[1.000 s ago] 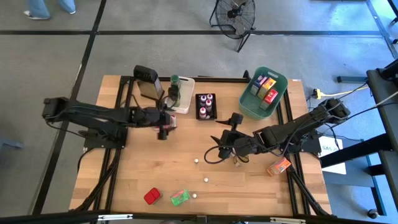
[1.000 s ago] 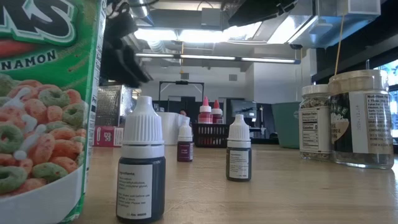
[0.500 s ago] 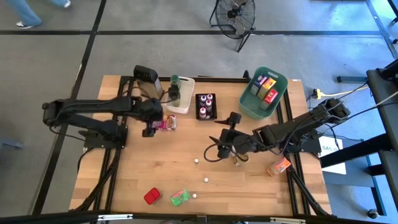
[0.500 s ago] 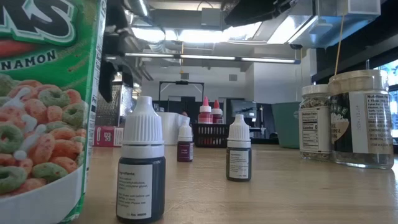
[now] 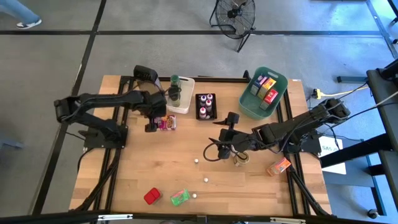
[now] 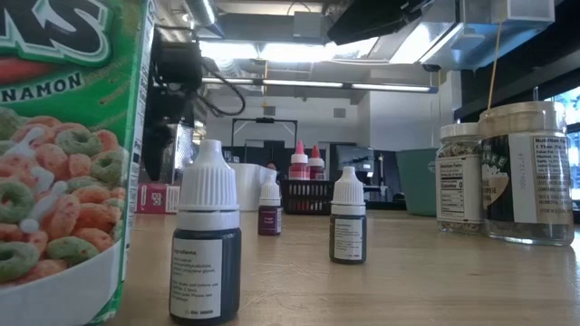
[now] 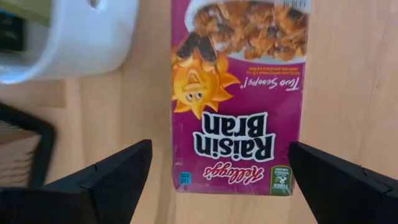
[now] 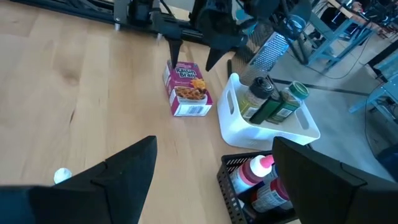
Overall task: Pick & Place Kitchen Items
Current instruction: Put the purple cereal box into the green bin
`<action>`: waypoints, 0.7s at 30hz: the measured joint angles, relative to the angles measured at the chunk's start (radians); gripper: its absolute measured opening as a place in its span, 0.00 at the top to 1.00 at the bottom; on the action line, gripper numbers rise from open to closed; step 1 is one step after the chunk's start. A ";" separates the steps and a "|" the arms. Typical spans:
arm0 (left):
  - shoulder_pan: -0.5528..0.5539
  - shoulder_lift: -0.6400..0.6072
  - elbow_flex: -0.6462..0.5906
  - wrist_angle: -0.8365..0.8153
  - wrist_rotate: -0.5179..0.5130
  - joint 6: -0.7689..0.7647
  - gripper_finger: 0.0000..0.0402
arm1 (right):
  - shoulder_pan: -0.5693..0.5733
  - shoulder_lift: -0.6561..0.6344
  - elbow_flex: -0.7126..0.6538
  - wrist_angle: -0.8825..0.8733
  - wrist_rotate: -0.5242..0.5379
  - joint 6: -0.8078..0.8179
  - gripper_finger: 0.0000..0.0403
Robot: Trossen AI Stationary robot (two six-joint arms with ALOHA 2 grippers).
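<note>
1. Left hand (image 5: 158,124): positioned directly above the Raisin Bran box (image 7: 239,93), fingers (image 7: 106,180) spread wide to either side of it. No contact seen; the hand holds nothing.
2. Raisin Bran box: lies flat on the tabletop (image 5: 143,168), just beside the white bin (image 5: 186,99).
3. White bin: contains one green-lidded jar and one dark-lidded jar, leaning against each other.
4. Black bin (image 5: 207,107): stands beside the white bin, holding red-capped bottles (image 8: 261,168).
5. Right hand (image 5: 214,146): held over the middle of the tabletop, fingers (image 8: 106,180) well apart, nothing between them.
6. Jar (image 5: 240,158): stands on the tabletop just beside the right arm, not gripped.
7. Teal bin (image 5: 249,102): at the far right of the tabletop, holds several coloured packets (image 5: 267,87).
8. Orange packet (image 5: 279,166): lies near the right edge of the tabletop.
9. Red packet (image 5: 152,196) and green packet (image 5: 180,198): lie near the front edge, close to each other.
10. Three small white-capped bottles (image 5: 196,161): stand apart in the middle to front area; the low view shows them as dark dropper bottles (image 6: 206,244).
11. Grater (image 5: 148,82): stands at the far edge, near the white bin.
</note>
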 joint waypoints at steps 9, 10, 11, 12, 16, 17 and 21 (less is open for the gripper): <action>0.014 0.069 0.002 0.008 0.011 0.016 0.07 | 0.000 0.000 0.000 -0.003 0.000 0.000 0.20; 0.014 0.069 0.002 0.010 0.011 0.024 0.07 | 0.000 0.000 0.000 -0.003 0.000 0.000 0.20; 0.014 0.067 0.001 0.010 0.010 0.028 0.07 | 0.000 0.000 0.000 -0.003 0.000 0.000 0.20; 0.013 0.062 0.001 0.010 0.010 0.028 0.07 | 0.000 0.000 0.000 -0.003 0.000 0.000 0.20; 0.014 0.057 0.000 0.012 0.043 0.032 0.07 | 0.000 0.000 0.000 -0.003 0.000 0.000 0.20; 0.014 0.057 0.000 0.013 0.056 0.032 0.07 | 0.000 0.000 0.000 -0.002 0.000 0.000 0.20; 0.014 0.057 -0.001 0.014 0.061 0.032 0.07 | 0.000 0.000 0.000 -0.002 0.000 0.000 0.20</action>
